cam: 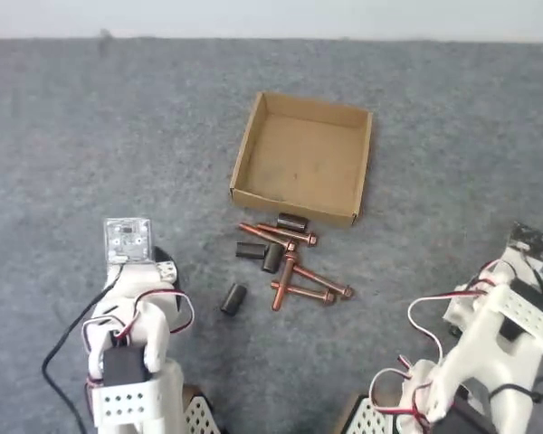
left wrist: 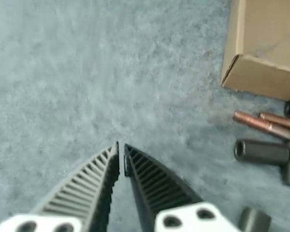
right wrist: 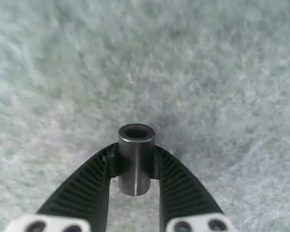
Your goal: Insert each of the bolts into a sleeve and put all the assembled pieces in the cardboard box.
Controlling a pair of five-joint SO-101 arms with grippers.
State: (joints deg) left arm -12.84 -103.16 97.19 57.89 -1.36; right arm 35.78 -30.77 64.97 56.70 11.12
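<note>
Right wrist view: holds a dark sleeve (right wrist: 135, 162) clamped between right jaws, bore facing out. Keep that grip steady. Open left jaws, nearly shut and empty, over a copper bolt (cam: 300, 291) in the pile on the carpet (cam: 72, 136) beside the cardboard box (cam: 244, 163); pinch near the head, then line tip with bore.

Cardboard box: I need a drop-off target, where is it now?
High view: the cardboard box sits on the carpet at centre, just beyond the pile of bolts and sleeves.
</note>
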